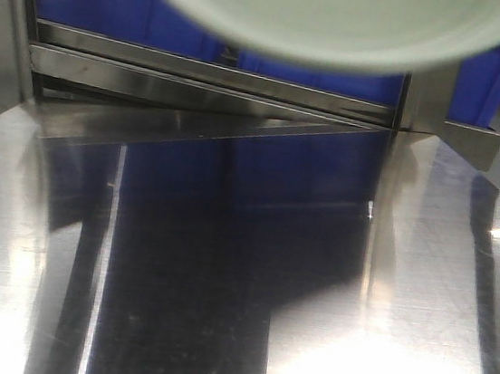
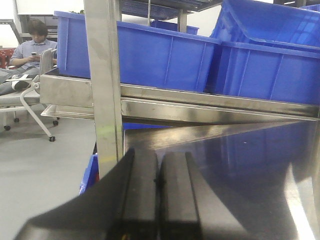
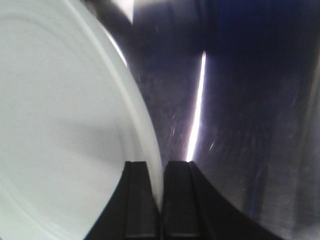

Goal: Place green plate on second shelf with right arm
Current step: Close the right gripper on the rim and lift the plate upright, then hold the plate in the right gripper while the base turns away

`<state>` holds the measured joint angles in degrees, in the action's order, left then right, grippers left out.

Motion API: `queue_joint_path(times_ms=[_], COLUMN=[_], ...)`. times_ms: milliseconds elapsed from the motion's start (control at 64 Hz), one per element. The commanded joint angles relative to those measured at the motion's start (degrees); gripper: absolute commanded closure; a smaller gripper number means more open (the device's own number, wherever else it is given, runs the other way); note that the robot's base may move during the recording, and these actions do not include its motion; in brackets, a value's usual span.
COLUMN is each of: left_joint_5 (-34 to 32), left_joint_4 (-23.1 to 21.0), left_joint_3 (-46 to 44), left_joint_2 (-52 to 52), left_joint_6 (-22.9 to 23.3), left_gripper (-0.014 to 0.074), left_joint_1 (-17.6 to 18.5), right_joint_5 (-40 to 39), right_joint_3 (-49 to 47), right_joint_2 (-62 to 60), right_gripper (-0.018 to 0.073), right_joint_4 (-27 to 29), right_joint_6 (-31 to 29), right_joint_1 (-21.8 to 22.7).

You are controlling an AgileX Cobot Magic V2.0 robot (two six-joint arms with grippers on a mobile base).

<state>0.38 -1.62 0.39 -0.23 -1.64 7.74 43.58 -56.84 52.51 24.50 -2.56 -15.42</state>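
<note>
The green plate [image 1: 344,16] is pale mint and glossy, and hangs at the top of the front view, above the steel table and in front of the shelf rail. In the right wrist view the green plate [image 3: 60,125] fills the left side. My right gripper [image 3: 161,167] is shut on its rim, one black finger on each face. My left gripper [image 2: 159,160] is shut and empty, low over the steel surface near an upright steel post [image 2: 106,75]. Neither arm shows in the front view.
A steel table top [image 1: 237,295] fills the front view. Behind it runs a steel shelf rail [image 1: 218,78] with blue plastic bins [image 2: 165,55] on it. A seated person [image 2: 32,47] is far left in the left wrist view.
</note>
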Motion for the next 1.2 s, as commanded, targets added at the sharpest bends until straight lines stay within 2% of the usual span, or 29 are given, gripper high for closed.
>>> queue_joint_path(times_ms=[0, 203, 359, 515, 656, 812, 874, 1015, 1077, 1187], left_joint_5=[-4.8, -4.8, -4.8, -4.8, -4.8, -4.8, -4.8, -4.8, -4.8, -4.8], left_joint_4=[-0.3, -0.3, -0.3, -0.3, -0.3, -0.3, -0.3, -0.3, -0.3, -0.3], left_joint_3=[2.3, 2.3, 2.3, 2.3, 2.3, 2.3, 2.3, 2.3, 2.3, 2.3], left_joint_2=[-1.0, -1.0, -1.0, -1.0, -1.0, -1.0, -1.0, -1.0, -1.0, -1.0], left_joint_6=[0.1, 0.1, 0.1, 0.1, 0.1, 0.1, 0.1, 0.1, 0.1, 0.1], left_gripper=[0.0466, 0.0466, 0.0466, 0.0466, 0.0466, 0.0466, 0.0466, 0.0466, 0.0466, 0.0466], left_joint_1=[0.0, 0.0, 0.0, 0.0, 0.0, 0.0, 0.0, 0.0, 0.0, 0.0], right_joint_5=[-3.6, -2.6, -2.0, -3.8, -11.6, -26.7, -31.8, -41.6, -43.6, -43.6], right_joint_3=[0.0, 5.3, 8.4, 9.0, 12.0, 18.3, 21.0, 28.5, 31.9, 35.9], right_joint_2=[-8.2, -22.2, -29.0, -30.4, -30.4, -30.4, -30.5, -31.1, -32.6, -37.2], right_gripper=[0.0505, 0.0505, 0.0505, 0.0505, 0.0505, 0.0505, 0.0505, 0.0505, 0.0505, 0.0505], right_joint_4=[-1.2, -6.5, -7.7, -14.4, -21.6, -25.5, -25.6, -20.7, -18.7, -18.5], right_joint_6=[-0.6, -0.5, -0.7, -1.7, -1.7, -1.6, -1.6, 0.2, 0.4, 0.4], right_joint_1=[0.0, 0.0, 0.0, 0.0, 0.0, 0.3, 2.5, 12.1, 15.4, 18.5])
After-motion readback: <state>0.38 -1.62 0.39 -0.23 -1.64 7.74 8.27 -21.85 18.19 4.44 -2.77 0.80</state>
